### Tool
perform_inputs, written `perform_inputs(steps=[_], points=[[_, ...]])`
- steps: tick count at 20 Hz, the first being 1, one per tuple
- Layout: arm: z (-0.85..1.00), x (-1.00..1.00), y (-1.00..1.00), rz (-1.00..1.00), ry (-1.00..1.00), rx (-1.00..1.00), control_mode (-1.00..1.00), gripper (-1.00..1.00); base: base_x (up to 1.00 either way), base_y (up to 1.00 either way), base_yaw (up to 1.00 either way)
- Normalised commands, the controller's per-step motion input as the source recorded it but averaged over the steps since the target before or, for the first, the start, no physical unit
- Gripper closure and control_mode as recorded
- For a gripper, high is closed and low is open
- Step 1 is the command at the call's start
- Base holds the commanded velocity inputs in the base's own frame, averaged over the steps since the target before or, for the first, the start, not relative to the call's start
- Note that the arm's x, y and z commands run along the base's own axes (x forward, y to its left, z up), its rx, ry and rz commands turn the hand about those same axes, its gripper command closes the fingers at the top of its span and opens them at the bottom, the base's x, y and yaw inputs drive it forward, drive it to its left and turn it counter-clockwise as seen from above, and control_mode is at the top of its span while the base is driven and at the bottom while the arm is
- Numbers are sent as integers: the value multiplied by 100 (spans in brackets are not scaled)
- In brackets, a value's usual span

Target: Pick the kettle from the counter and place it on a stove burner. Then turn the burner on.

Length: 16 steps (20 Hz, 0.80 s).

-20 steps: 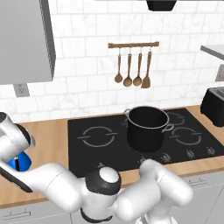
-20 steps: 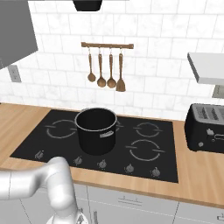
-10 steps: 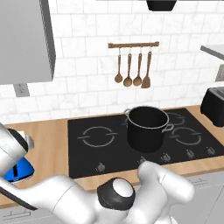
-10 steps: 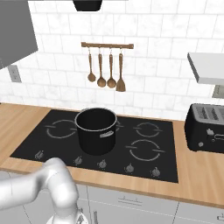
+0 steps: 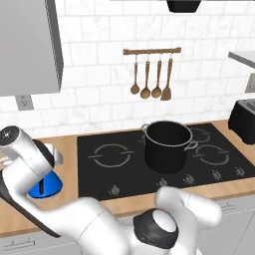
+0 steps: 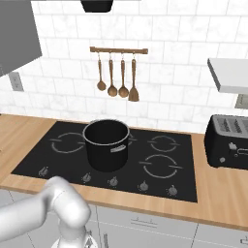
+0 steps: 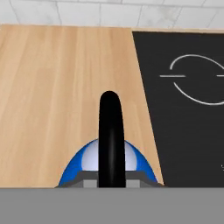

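The small blue kettle (image 5: pixel 46 188) hangs at the far left over the wood counter (image 5: pixel 68 147), just short of the black cooktop's left edge. My gripper (image 5: pixel 43 175) comes down on it from above and is shut on its thin black handle. In the hand view the handle (image 7: pixel 110 131) rises up the middle, with the blue body (image 7: pixel 134 161) below it and the counter (image 7: pixel 61 87) underneath. The nearest stove burner (image 5: pixel 113 155) (image 7: pixel 196 79) lies to the kettle's right, bare. I cannot tell whether the kettle's base touches the counter.
A big black pot (image 5: pixel 168 145) (image 6: pixel 106 144) stands on the cooktop's middle burners. A row of knobs (image 5: pixel 115 190) runs along the cooktop's front edge. A dark toaster (image 6: pixel 227 140) stands on the right counter. Wooden utensils (image 5: pixel 152 74) hang on the wall; a grey cabinet (image 5: pixel 27 45) hangs upper left.
The hand and the kettle have moved right together, toward the cooktop's left edge. The arm's elbow has swung across the foreground. Pot and cooktop have not moved.
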Motion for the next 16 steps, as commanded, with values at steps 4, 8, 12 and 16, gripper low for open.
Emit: perform_inputs(steps=[4, 8, 12, 16], points=[[8, -7, -70, -10, -5, 0, -100, 100, 0, 0, 0], [17, 0, -74, -8, -19, -4, -100, 100, 0, 0, 0], [17, 0, -78, -8, -21, -7, -100, 100, 0, 0, 0], [13, 0, -82, -7, -10, -5, -100, 100, 0, 0, 0]])
